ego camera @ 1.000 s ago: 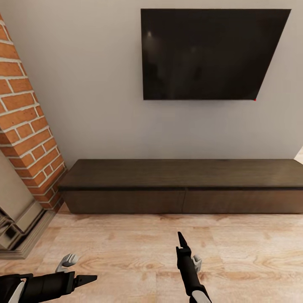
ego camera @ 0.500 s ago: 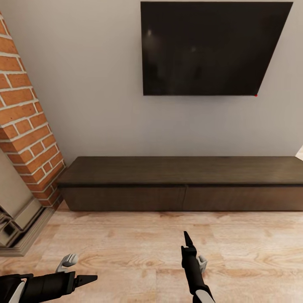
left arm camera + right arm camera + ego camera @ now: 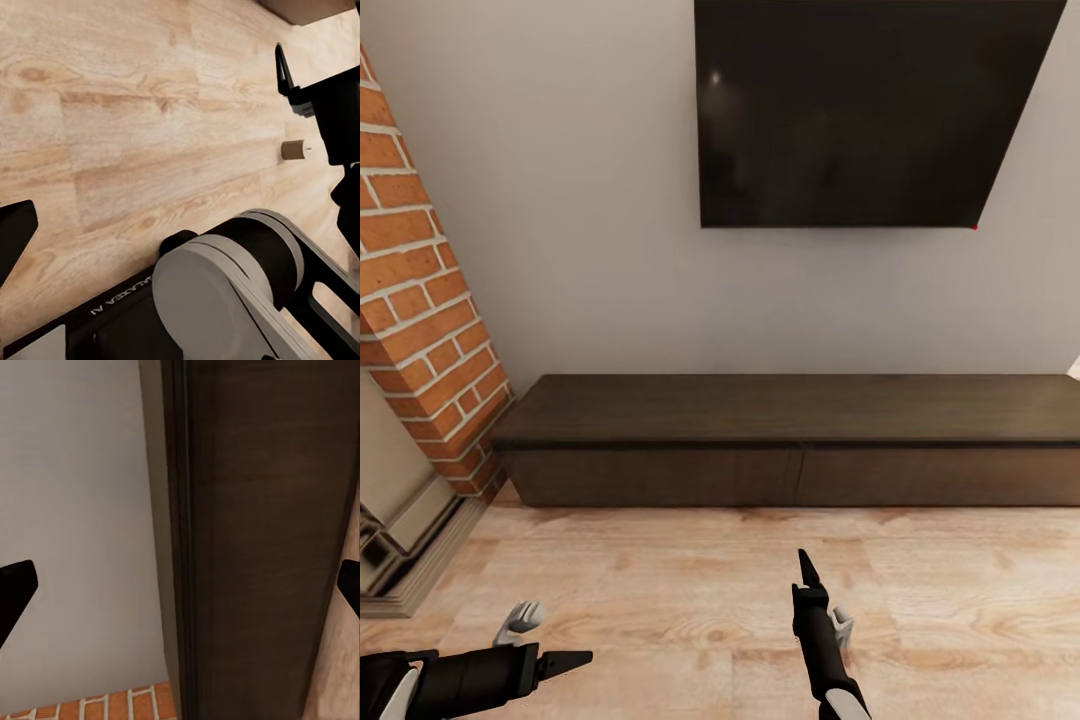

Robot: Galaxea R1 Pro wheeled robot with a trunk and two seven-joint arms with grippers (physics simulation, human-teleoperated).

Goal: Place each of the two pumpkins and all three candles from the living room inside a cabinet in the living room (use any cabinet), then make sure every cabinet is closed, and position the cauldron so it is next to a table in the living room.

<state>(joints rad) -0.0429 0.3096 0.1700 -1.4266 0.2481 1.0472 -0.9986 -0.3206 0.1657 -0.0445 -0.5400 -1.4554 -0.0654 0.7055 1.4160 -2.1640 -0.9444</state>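
The cabinet (image 3: 790, 445) is a long low dark brown unit against the grey wall, with both flat fronts shut. My right gripper (image 3: 805, 572) hangs over the floor in front of its middle, open and empty. The right wrist view looks along the open right gripper (image 3: 180, 589) at the cabinet's dark wood (image 3: 262, 547). My left gripper (image 3: 567, 660) is low at the left, open and empty, pointing right. In the left wrist view a small brown candle (image 3: 294, 150) lies on the plank floor beside the right arm. Pumpkins and cauldron are out of view.
A red brick fireplace column (image 3: 420, 320) with a stone base (image 3: 400, 560) stands left of the cabinet. A black TV (image 3: 860, 110) hangs on the wall above. Pale wooden floor (image 3: 690, 560) stretches between me and the cabinet.
The whole view has crept a little closer to the wall, so the TV sits higher in the picture. The right gripper has edged slightly to the right. Nothing was grasped or released.
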